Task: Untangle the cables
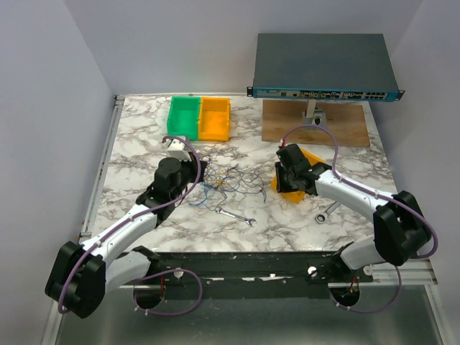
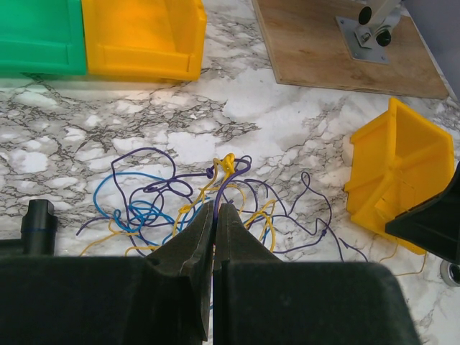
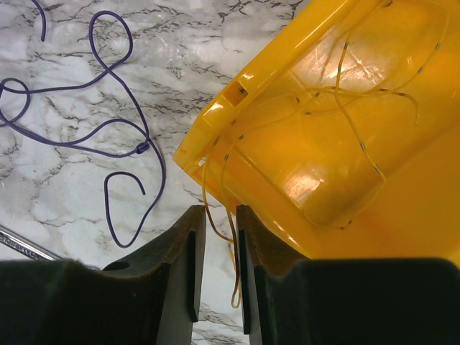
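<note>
The cables (image 1: 224, 181) lie in a loose tangle of thin purple, blue and yellow wires (image 2: 180, 194) at the table's middle. My left gripper (image 1: 192, 183) sits at the tangle's left edge. In the left wrist view it (image 2: 216, 206) is shut on a purple cable (image 2: 223, 180) that rises from between the tips. My right gripper (image 1: 291, 174) hovers over a tipped yellow bin (image 1: 296, 188). In the right wrist view its jaws (image 3: 219, 210) stand a little apart, with a thin yellow wire (image 3: 231, 244) hanging loose between them. More yellow wire (image 3: 359, 136) lies inside the bin (image 3: 402, 208).
A green bin (image 1: 183, 115) and an orange bin (image 1: 214, 118) stand at the back. A network switch (image 1: 323, 68) sits on a stand over a wooden board (image 1: 345, 129). One wrench (image 1: 237, 215) lies near the front, another (image 1: 327, 213) by the right arm. A purple cable end (image 3: 136, 147) lies left of the yellow bin.
</note>
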{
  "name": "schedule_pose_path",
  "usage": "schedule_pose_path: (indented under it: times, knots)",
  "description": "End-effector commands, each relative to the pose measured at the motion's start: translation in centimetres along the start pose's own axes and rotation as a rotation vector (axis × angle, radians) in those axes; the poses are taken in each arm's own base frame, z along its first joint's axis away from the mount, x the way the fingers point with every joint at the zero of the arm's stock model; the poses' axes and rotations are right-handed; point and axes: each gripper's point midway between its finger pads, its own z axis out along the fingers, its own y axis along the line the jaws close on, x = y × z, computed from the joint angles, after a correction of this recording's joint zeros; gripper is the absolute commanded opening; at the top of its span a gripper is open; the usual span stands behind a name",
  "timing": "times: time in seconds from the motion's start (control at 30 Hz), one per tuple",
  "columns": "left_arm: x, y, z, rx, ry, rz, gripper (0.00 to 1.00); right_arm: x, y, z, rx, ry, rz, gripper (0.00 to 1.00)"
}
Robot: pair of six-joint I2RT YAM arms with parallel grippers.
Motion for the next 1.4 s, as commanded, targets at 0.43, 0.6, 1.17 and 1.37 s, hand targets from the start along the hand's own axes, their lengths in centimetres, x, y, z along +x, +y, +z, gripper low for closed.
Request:
schedule_pose_path:
  times: [0.43, 0.6, 1.17, 1.37]
  knots:
    - [-1.0, -0.3, 0.1, -0.004, -0.018, 0.012, 0.04, 0.1, -0.2, 1.0, 0.028, -0.018, 0.013, 0.03]
    - [-1.0, -0.4, 0.1, -0.002, -0.019, 0.013, 0.04, -2.3, -1.4, -0.7, 0.101, -0.117, 0.06, 0.01]
    - [-1.2, -0.5, -0.3, 0.005, -0.027, 0.011, 0.04, -9.3, -8.6, 1.6, 0.493, -0.281, 0.119, 0.01]
    - [-1.2, -0.6, -0.2, 0.011, -0.024, 0.009, 0.04, -7.0, -8.3, 3.9, 0.461, -0.241, 0.135, 0.01]
